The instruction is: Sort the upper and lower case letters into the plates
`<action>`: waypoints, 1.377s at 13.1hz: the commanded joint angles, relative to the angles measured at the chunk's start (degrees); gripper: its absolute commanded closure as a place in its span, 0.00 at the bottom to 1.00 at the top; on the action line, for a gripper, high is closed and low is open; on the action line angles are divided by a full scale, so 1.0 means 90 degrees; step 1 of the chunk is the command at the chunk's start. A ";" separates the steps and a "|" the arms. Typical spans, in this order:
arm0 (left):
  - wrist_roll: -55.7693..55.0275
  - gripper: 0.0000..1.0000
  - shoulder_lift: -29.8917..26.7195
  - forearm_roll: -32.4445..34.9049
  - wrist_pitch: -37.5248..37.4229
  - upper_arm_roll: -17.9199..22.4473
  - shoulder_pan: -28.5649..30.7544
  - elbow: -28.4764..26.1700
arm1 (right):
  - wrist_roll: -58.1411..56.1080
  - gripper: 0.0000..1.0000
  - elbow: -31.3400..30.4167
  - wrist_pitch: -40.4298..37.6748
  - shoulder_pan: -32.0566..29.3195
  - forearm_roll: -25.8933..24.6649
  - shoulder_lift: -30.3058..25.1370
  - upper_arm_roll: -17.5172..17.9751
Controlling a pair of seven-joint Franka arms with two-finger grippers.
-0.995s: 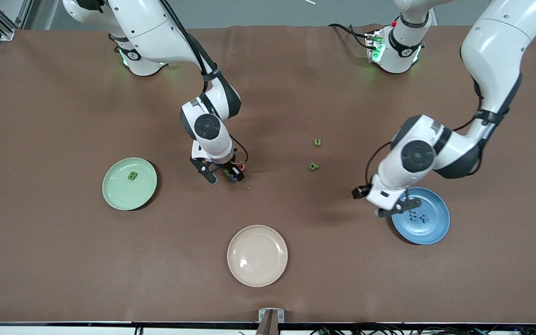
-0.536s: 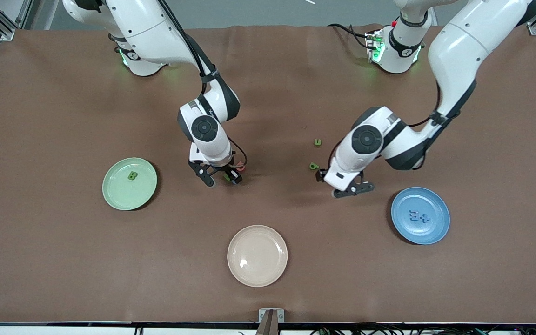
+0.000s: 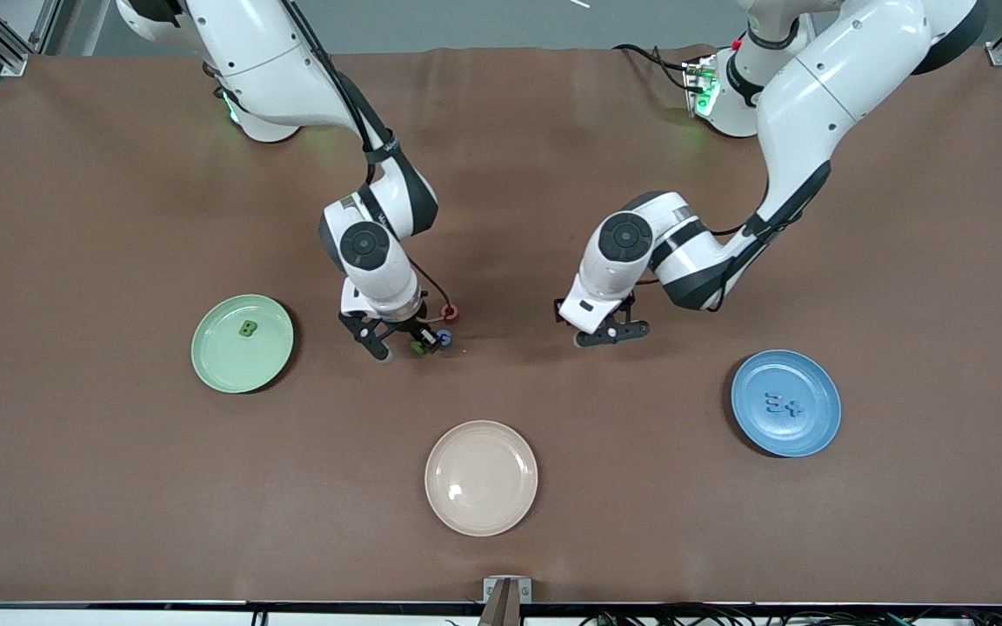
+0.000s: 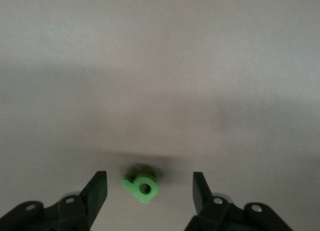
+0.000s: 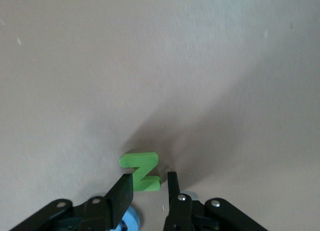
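My right gripper (image 3: 414,346) is shut on the green N (image 3: 417,348), just above the table between the mint plate (image 3: 214,365) and the middle; the right wrist view shows the N (image 5: 142,166) between its narrow fingers (image 5: 148,183). The blue G (image 3: 443,337) and the red ring (image 3: 448,311) lie beside it. A green B (image 3: 247,329) lies in the mint plate. My left gripper (image 3: 610,333) is open, low over a small green letter (image 4: 141,185) that lies between its fingers (image 4: 148,193). The blue plate (image 3: 753,430) holds the blue m (image 3: 775,404) and x (image 3: 794,407). The other small green letter is hidden.
A cream-beige plate (image 3: 457,504) sits near the front edge at the table's middle. The blue G also shows under my right gripper in the right wrist view (image 5: 129,218). The brown cloth covers the whole table.
My left arm has swung from over the blue plate to over the small green letter at the table's middle. My right gripper has shifted slightly toward the front camera with the N.
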 commanded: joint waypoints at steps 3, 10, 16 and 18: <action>-0.0138 0.35 0.0153 0.0602 0.0086 0.0204 -0.0208 -0.0077 | -0.0251 0.36 0.0060 0.0180 -0.0252 -0.0100 0.0087 0.0063; -0.0060 0.76 0.0202 0.0691 0.0086 0.0204 -0.0139 -0.0194 | -0.0739 0.26 0.0353 0.0180 -0.0272 -0.0090 0.0290 0.0063; -0.0011 0.98 0.0095 0.0690 0.0008 0.0194 -0.0061 -0.0136 | -0.0671 0.75 0.0402 0.0112 -0.0262 -0.0071 0.0526 0.0072; -0.0030 0.99 -0.0129 0.0681 -0.0012 0.0175 0.0143 -0.0078 | -0.0739 0.99 0.0402 0.0102 -0.0271 -0.0071 0.0497 0.0063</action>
